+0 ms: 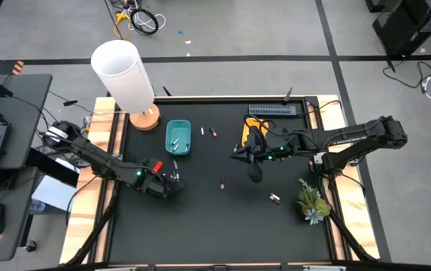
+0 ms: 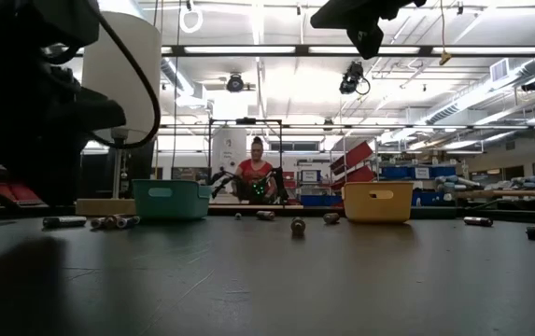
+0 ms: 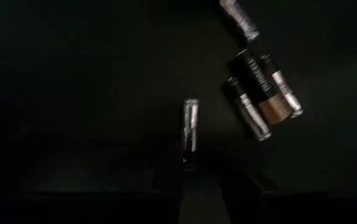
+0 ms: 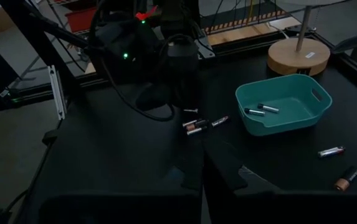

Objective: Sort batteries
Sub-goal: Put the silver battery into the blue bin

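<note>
Battery sort under way on a black bench (image 1: 200,226), w/ a white lamp (image 1: 125,71) standing at its far left corner.

The left arm reaches low over the bench's left side, left gripper (image 1: 173,184) hanging just above a small heap of batteries (image 4: 197,124). One silvery cell (image 3: 189,132) lies apart from the heap, directly ahead of the wrist camera, prob. the next pick. Whether its fingers are spread or pinched can't be told; they sit in shadow.

The right arm waits mid-bench, right gripper (image 1: 254,172) raised well clear of the surface, fingers (image 4: 203,168) pressed together and apparently empty. That looks like a parked pose which leaves the other arm room.

Two bins mark the destinations: a teal tray (image 1: 178,148) near the lamp, and a yellow tray (image 2: 377,201) partly under the right arm. Two silvery cells (image 4: 262,109) lie inside the teal tray already, so that bin seems meant for the pale type; the yellow tray's contents can't be seen. A small plant (image 1: 313,202) sits at the right edge, not part of the job.

Strays remain loose on the bench: a pair (image 1: 208,132) between the trays, one (image 1: 223,183) at centre, and two (image 1: 274,198) near the plant. Est. progress: early.
</note>
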`<action>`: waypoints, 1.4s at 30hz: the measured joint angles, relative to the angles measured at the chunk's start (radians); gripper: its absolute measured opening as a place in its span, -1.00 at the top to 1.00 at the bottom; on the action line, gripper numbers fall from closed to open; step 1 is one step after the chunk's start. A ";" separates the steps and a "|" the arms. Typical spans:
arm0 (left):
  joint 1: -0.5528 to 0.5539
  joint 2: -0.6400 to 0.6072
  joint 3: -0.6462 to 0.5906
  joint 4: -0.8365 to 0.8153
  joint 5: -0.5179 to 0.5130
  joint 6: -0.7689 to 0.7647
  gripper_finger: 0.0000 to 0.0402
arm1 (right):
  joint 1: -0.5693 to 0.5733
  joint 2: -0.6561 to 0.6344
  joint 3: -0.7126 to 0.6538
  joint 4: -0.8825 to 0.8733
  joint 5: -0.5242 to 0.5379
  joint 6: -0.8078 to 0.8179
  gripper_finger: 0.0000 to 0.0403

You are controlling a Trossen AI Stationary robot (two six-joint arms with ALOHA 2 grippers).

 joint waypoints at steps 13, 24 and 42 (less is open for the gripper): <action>0.000 0.004 -0.142 0.200 -0.056 -0.014 0.44 | 0.015 0.000 0.000 0.000 0.000 0.004 0.94; -0.028 0.077 -0.184 0.263 -0.253 0.007 0.87 | 0.019 0.000 0.001 0.000 -0.002 0.001 0.92; -0.037 0.106 0.043 0.018 -0.291 0.063 0.96 | 0.020 0.000 0.013 -0.029 -0.039 0.003 0.92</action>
